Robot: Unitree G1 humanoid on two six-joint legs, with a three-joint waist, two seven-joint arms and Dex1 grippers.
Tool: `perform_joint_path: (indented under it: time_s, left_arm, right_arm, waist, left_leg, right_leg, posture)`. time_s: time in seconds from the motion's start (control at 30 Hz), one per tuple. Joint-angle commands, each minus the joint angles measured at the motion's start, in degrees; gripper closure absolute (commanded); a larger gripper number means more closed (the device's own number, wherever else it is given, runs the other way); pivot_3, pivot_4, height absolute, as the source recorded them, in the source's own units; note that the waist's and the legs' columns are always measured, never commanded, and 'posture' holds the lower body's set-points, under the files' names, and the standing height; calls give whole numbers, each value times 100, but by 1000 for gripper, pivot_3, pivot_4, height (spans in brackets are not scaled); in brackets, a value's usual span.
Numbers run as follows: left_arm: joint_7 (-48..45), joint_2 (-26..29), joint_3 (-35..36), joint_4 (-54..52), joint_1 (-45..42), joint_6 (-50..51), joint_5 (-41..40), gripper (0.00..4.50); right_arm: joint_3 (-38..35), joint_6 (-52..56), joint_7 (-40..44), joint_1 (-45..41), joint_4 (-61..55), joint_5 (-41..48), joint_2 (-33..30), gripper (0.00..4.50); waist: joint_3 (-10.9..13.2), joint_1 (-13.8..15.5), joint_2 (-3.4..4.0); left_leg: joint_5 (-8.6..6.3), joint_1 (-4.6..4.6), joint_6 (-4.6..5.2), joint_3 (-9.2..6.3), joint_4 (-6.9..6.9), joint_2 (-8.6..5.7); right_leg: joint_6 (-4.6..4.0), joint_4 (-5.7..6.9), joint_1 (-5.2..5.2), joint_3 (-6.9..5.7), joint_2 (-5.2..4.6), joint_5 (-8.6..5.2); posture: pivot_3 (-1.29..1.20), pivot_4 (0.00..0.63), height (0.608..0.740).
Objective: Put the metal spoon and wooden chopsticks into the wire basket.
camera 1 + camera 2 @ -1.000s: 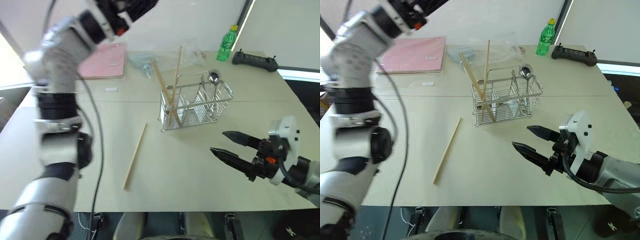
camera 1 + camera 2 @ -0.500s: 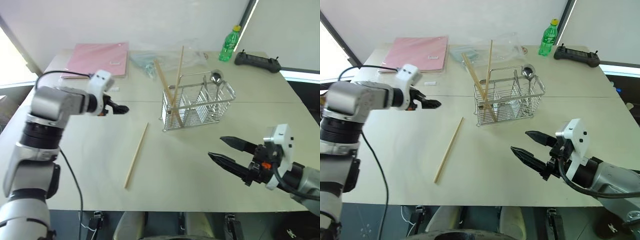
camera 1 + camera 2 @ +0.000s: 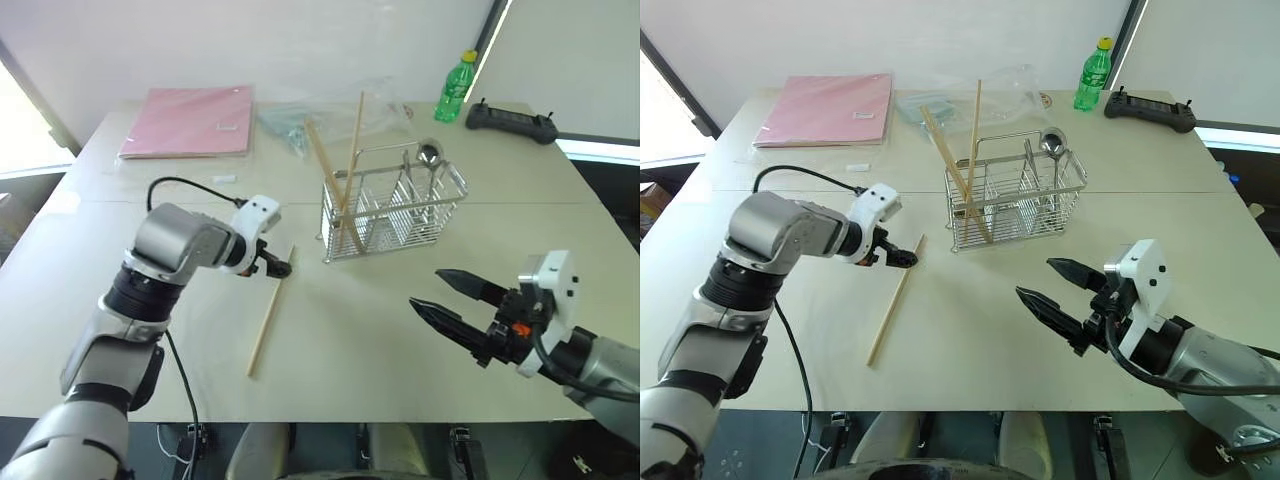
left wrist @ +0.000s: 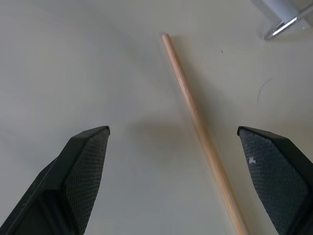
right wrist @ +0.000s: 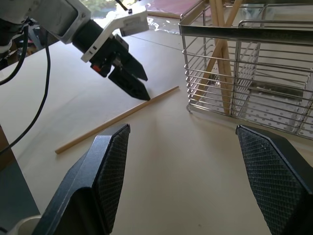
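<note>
Swinging down from high over the table's far left, the left gripper (image 3: 281, 268) is now hanging just above the far end of the loose chopstick (image 3: 270, 312), jaws spread wide and empty. From the head camera, that chopstick is lying flat on the table (image 3: 360, 350), near the wire basket (image 3: 394, 212) but apart from it; two more chopsticks (image 3: 340, 170) are already leaning in its left compartment and the metal spoon (image 3: 428, 156) is standing in its right end. The right gripper (image 3: 1055, 293) is hovering open and empty, unmoved.

Looking along the left wrist, the stick (image 4: 198, 122) is running between the two fingers (image 4: 85, 169), nearer the right one.

From the right wrist, the left gripper (image 5: 137, 81) is poised over the stick's end (image 5: 166, 92).

Light, stiff and smooth, the stick will probably roll; pinching further in from its tip seems safest.
</note>
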Motion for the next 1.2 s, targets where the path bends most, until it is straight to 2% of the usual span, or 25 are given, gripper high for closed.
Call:
perform_joint_path:
  time_s: [0.03, 0.33, 0.57, 0.63, 0.7, 0.8, 0.9, 1.2]
  left_arm:
    - [71, -153, -144, 359, -236, -76, 201, 89]
    - [106, -941, -125, 1949, -1017, -213, 514, 89]
    - [-42, -1146, -193, 2356, -1212, 29, 529, 89]
    - [-62, -1133, -193, 2379, -1190, 68, 533, 603]
    - [-46, -1140, -139, 2411, -1177, 103, 548, 1354]
    - [-31, -1160, -57, 2474, -1184, 131, 571, 2802]
    - [-29, -1179, -25, 2466, -1187, 148, 579, 4433]
    - [20, -1240, 71, 2424, -1159, 181, 611, 4478]
  right_arm:
    - [-7, -179, -66, 50, -251, -73, 94, 937]
    - [143, -295, -270, 95, -346, -227, 308, 937]
    - [107, -388, -416, 147, -377, -268, 387, 937]
    - [98, -395, -437, 153, -380, -265, 385, 937]
    - [84, -403, -443, 168, -385, -265, 384, 937]
    - [87, -407, -457, 162, -381, -263, 373, 937]
    - [100, -399, -462, 148, -381, -263, 354, 937]
    - [-21, -353, -245, 325, -427, -197, 214, 937]
  waist:
    - [-2, 3, 3]
    - [-10, 13, 16]
    - [-13, 17, 23]
    - [-13, 14, 23]
    - [-13, 14, 23]
    - [-13, 12, 22]
    - [-13, 13, 22]
    - [-13, 12, 22]
  left_leg:
    - [0, 1, 0, 0, 0, 0]
    - [0, 7, 0, -2, 16, -3]
    - [0, 7, 0, -3, 11, -4]
    - [0, 7, 0, -3, 10, -4]
    - [0, 7, 0, -2, 9, -4]
    - [0, 7, 0, -2, 7, -5]
    - [0, 6, 0, -2, 4, -5]
    - [0, 6, 0, -2, 4, -5]
  right_leg:
    - [0, 0, 0, 0, 0, 0]
    - [0, -2, 18, -5, -2, -1]
    - [2, -2, 18, -6, -3, 0]
    - [3, -2, 18, -6, -4, 0]
    - [3, -3, 17, -6, -4, 0]
    - [6, -3, 17, -6, -4, -1]
    - [9, -3, 15, -6, -4, -1]
    - [10, -4, 15, -6, -4, -2]
  posture:
    - [0, 150, 722]
    - [0, 150, 722]
    - [0, 150, 722]
    - [0, 150, 722]
    - [0, 150, 722]
    - [0, 150, 722]
    - [0, 150, 722]
    - [0, 150, 722]
